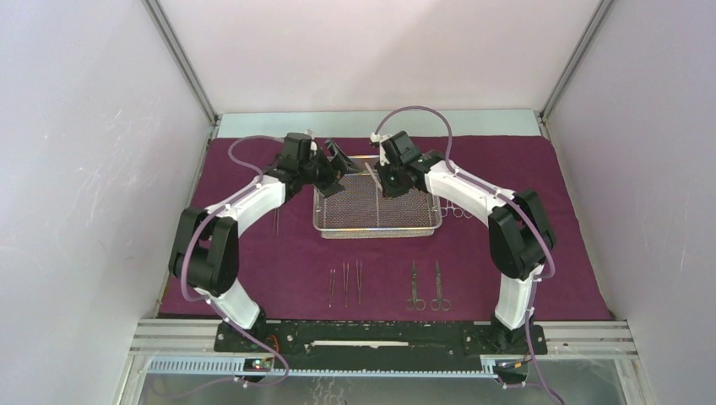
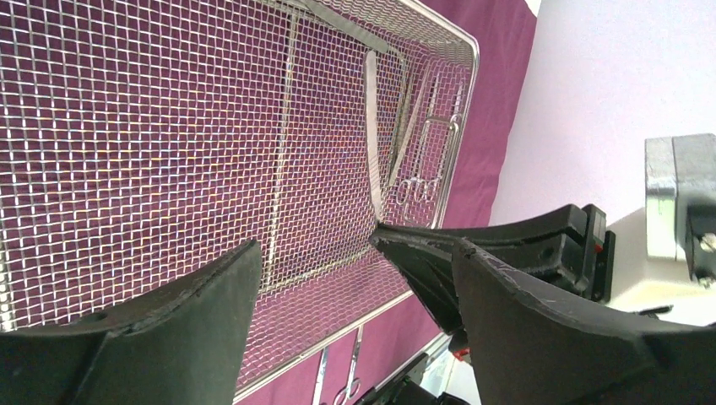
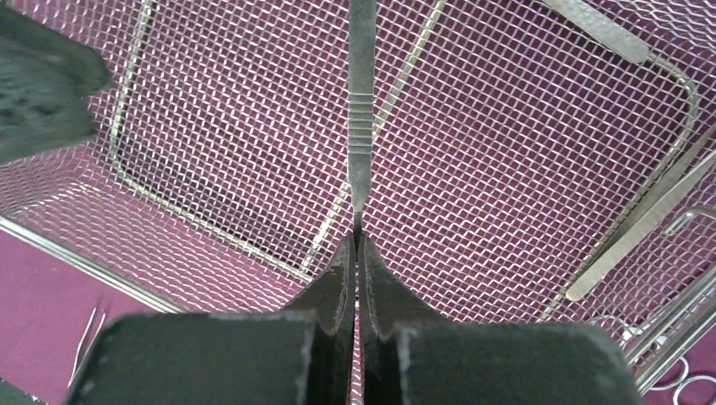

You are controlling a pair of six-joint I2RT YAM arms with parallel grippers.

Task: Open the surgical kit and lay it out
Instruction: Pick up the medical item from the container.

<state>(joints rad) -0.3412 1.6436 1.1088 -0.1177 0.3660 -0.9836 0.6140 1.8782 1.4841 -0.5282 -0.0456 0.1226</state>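
The silver wire-mesh tray [image 1: 377, 232] sits on the spread maroon cloth [image 1: 253, 253]. My right gripper [image 1: 393, 181] hangs over the tray's far part, shut on the end of a slim flat steel instrument [image 3: 360, 118] with a ribbed grip, which points away from its fingertips [image 3: 342, 270]. The left gripper [image 1: 338, 160] hovers at the tray's far left corner, open, with nothing between its fingers [image 2: 211, 304]. In the left wrist view the held instrument [image 2: 371, 126] runs from the right gripper's black fingertips [image 2: 422, 257] across the mesh. Tweezers [image 3: 642, 228] lie in the tray.
On the cloth near me lie three slim tweezers [image 1: 344, 283] and two scissors [image 1: 426, 287] in a row. Another slim instrument [image 1: 276, 219] lies left of the tray, and ring-handled ones [image 1: 456, 209] lie to its right. White walls enclose the table.
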